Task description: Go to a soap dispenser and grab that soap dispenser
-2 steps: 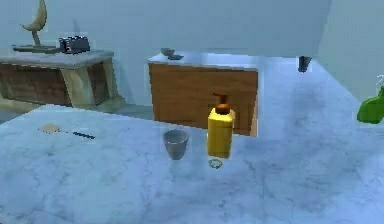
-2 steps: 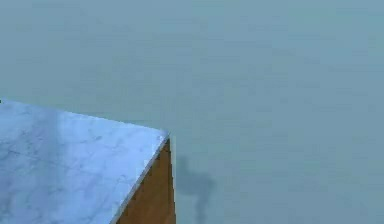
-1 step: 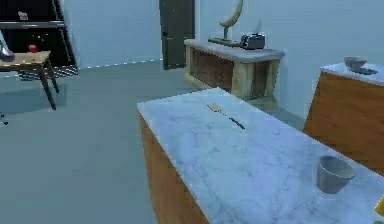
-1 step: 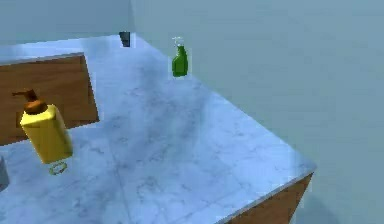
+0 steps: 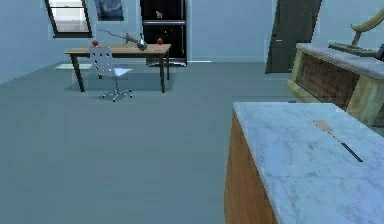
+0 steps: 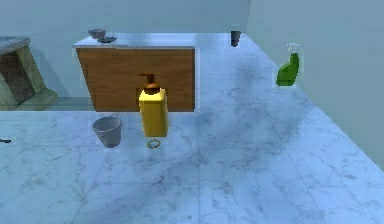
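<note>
The soap dispenser (image 6: 152, 110) stands upright on the tabletop (image 6: 250, 160), a broad slab of pale marble with soft grey veining and a smooth, faintly glossy face. Its body is a boxy yellow bottle with rounded shoulders, and a dark brown pump with a short spout caps it. In the arm side view it sits a little left of the middle. Just beside it toward that view's left is a small grey cup (image 6: 107, 131), tapered and matte like a little bucket. A tiny pale ring-shaped thing (image 6: 153, 143) lies at the dispenser's foot; I cannot make out what it is. Well apart, toward the view's right, a green spray bottle (image 6: 289, 68) with a pale trigger head stands upright. Farther up the marble there is a small dark cup (image 6: 235, 38). Behind the dispenser rises a cabinet (image 6: 120, 72) with a warm brown wood-grain front and a thin white top, and a shallow grey bowl (image 6: 98, 35) rests on it. In the forward view the same marble slab sits on a wooden side panel, and a flat utensil (image 5: 335, 138) with a tan blade and a dark thin handle lies on it. Across the grey floor (image 5: 120, 150) stand a wooden desk (image 5: 118, 50) and a white wheeled chair (image 5: 108, 68). I cannot tell what state my gripper is in.
</note>
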Available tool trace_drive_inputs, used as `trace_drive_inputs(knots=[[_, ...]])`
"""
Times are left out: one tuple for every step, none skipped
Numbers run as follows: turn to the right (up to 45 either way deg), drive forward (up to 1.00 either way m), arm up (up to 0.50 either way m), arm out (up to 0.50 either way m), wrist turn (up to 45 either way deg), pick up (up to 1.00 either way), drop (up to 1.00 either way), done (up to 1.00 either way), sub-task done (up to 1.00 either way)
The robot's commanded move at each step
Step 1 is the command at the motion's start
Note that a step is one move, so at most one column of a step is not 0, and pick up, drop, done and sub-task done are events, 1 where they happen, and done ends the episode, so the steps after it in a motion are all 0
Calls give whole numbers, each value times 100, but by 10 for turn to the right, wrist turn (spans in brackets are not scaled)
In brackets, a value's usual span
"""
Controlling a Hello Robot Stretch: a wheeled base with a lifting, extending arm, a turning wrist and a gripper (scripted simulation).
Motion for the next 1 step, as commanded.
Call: trace_drive_inputs(knots=[[0, 0, 50, 0, 0, 0, 0, 0, 0]])
